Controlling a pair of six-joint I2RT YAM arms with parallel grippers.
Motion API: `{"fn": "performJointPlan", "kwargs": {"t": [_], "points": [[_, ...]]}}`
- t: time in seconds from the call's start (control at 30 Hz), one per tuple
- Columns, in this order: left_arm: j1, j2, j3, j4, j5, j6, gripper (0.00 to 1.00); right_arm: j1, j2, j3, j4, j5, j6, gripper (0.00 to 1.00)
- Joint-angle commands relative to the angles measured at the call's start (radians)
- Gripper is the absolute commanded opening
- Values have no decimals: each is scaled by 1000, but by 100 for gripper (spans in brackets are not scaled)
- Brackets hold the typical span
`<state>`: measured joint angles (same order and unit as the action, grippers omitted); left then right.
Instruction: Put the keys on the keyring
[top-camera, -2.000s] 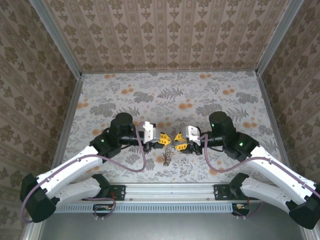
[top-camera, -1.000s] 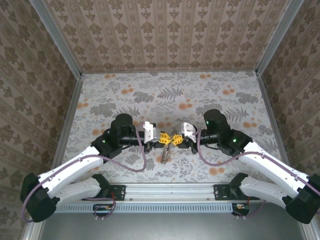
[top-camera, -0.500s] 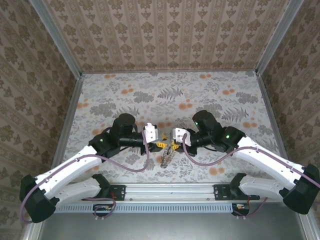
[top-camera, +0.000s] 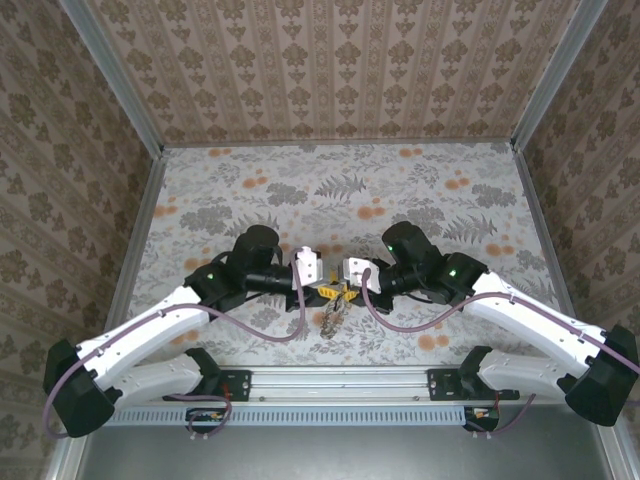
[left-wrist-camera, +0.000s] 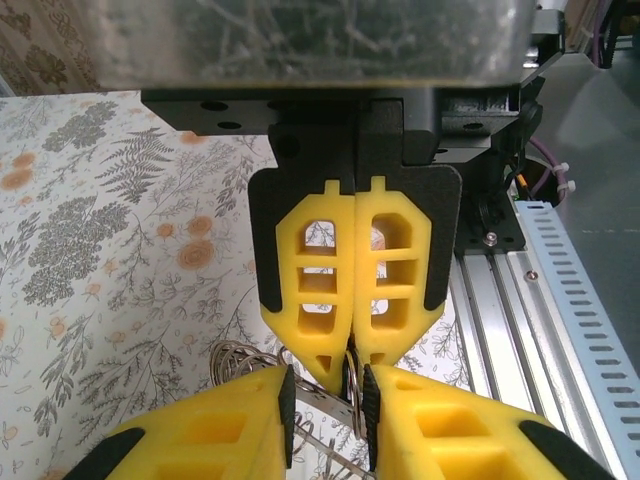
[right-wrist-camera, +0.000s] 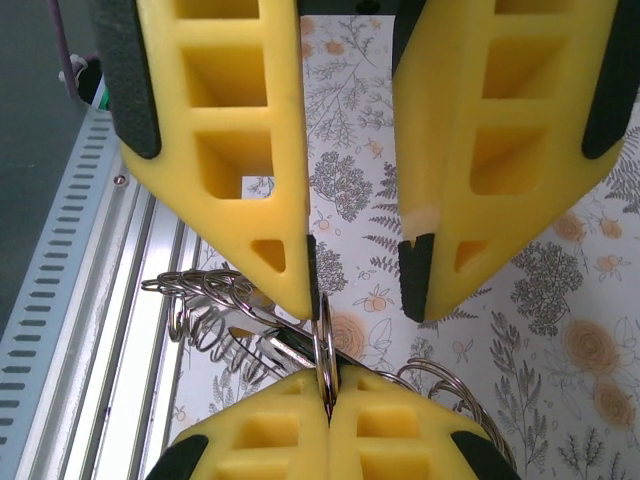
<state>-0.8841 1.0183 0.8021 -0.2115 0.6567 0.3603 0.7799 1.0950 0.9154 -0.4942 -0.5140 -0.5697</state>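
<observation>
The keyring (right-wrist-camera: 324, 335) is a thin silvery split ring, held edge-on above the flowered table. My right gripper (right-wrist-camera: 328, 398) is shut on its lower edge. My left gripper (left-wrist-camera: 327, 395) faces it tip to tip, open by a narrow gap, with the keyring (left-wrist-camera: 352, 392) standing inside that gap near the right-hand pad. From the ring hang flat metal keys (right-wrist-camera: 268, 338) and a bunch of linked rings (right-wrist-camera: 195, 295). Seen from above, both grippers meet at mid-table: left gripper (top-camera: 321, 290), right gripper (top-camera: 346, 289), with the bunch (top-camera: 331, 315) dangling below them.
An aluminium rail (top-camera: 340, 380) runs along the near edge in front of the grippers, also in the left wrist view as the rail (left-wrist-camera: 560, 300). Patterned walls (top-camera: 330, 70) close in the table on three sides. Open tabletop lies farther back.
My left gripper's fingers have parted from shut to a narrow gap around the ring. Both wrists have drawn closer together and the right arm has shifted left.
</observation>
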Motion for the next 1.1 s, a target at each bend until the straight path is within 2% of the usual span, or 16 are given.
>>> {"fn": "performJointPlan", "kwargs": {"t": [0.0, 0.37, 0.53, 0.6, 0.67, 0.83, 0.87, 0.93, 1.0, 1.07], "points": [[-11, 15, 40, -31, 9, -5, 27, 7, -16, 31, 54, -20, 11, 0], [-20, 33, 55, -74, 10, 14, 27, 4, -31, 21, 71, 21, 15, 0], [-23, 29, 48, -86, -36, 19, 22, 1, -59, 0, 113, 17, 23, 0], [-23, 29, 50, -85, -45, 20, 15, 2, -63, -3, 123, -2, 24, 0], [-23, 24, 56, -86, -51, 27, 0, 2, -62, -1, 122, -20, 22, 0], [-24, -4, 56, -59, -39, 33, 0, 2, -57, -8, 114, -24, 18, 0], [-23, -12, 53, -49, -33, 32, 0, 2, -59, -12, 115, -24, 17, 2], [-21, -33, 41, -24, -26, 25, 0, -1, -69, -27, 129, -21, 19, 17], [-11, -51, 22, 6, 12, 18, 0, -8, -88, -49, 153, -24, 31, 19], [2, -69, -3, 44, 45, 3, 0, -20, -107, -65, 172, -29, 43, 16]]}}
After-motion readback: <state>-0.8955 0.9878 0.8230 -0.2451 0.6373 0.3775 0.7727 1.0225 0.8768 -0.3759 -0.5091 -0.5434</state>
